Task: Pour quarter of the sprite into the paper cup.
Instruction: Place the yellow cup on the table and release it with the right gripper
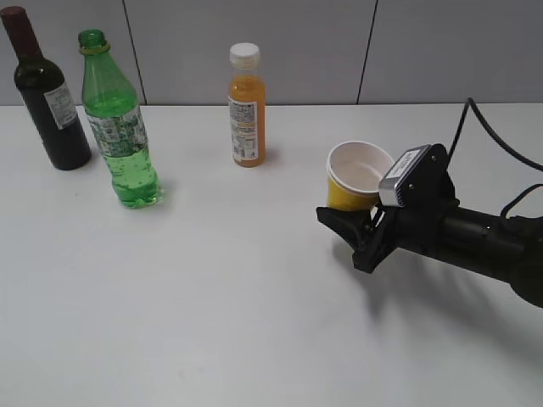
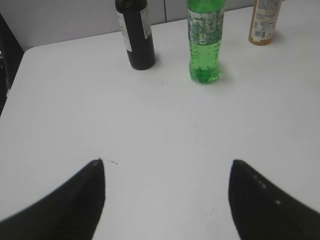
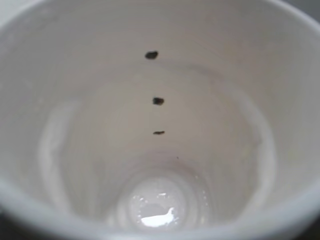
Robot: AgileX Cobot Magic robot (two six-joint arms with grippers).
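The desk is white and a grey wall stands behind it. Along the far edge I see three bottles. The wine bottle is near the far left corner. The sprite stands upright just beside it, a bit closer to me, with a green cap on its neck. The juice bottle stands near the middle of the far edge, well apart from the sprite.

My right gripper is on the right side of the desk. It grasps the cup, which is yellow outside and white inside. The cup leans a little. From my right wrist I look right down into the cup. It has three small dark spots on its wall and a shiny wet bit at the bottom.

My left gripper is spread wide with nothing in it, above the bare desk, well apart from the sprite.
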